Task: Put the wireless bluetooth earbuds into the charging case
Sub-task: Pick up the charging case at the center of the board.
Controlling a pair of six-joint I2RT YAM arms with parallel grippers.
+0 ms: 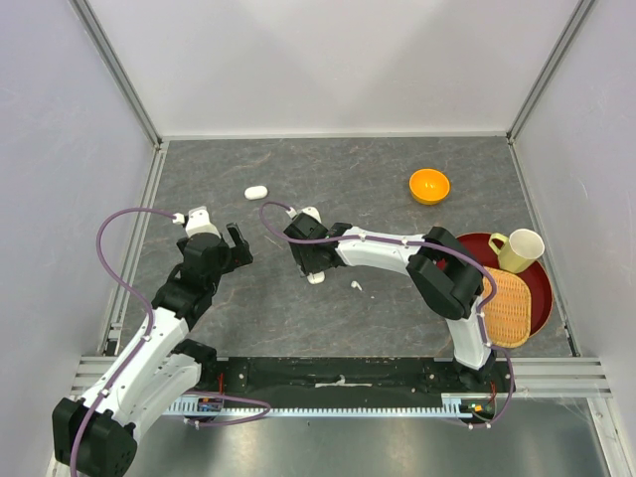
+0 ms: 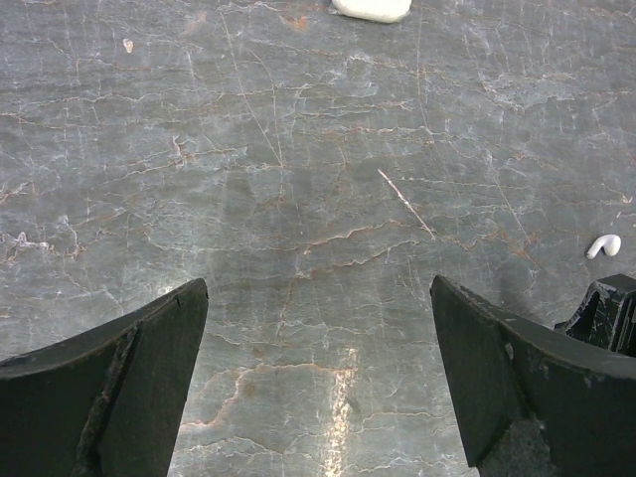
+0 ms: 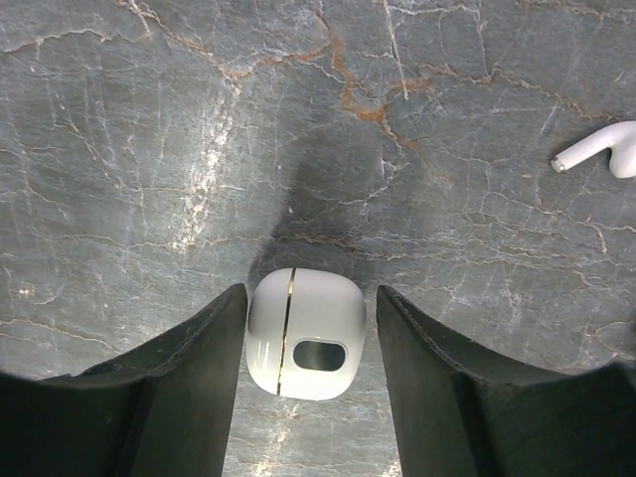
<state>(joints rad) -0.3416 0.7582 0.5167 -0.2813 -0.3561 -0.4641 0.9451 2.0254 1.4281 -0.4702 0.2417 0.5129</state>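
Earbud (image 1: 355,285), tiny glossy white plastic with short stem, lies loose on grey marbled table (image 1: 397,328) near centre, just beside right gripper (image 3: 310,293). Left gripper (image 1: 235,248): jaws wide apart, nothing between, over table's left half. White pill-shaped charging case (image 1: 256,191) lies toward far edge, left of centre. Right gripper: fingers apart, straddling second white charging case (image 3: 308,343), one finger touching its side, thin gap at other. Orange bowl (image 1: 429,185) toward far right corner. Red round tray (image 1: 542,293) at right edge carries yellow mug (image 1: 519,250) and woven basket (image 1: 507,308).
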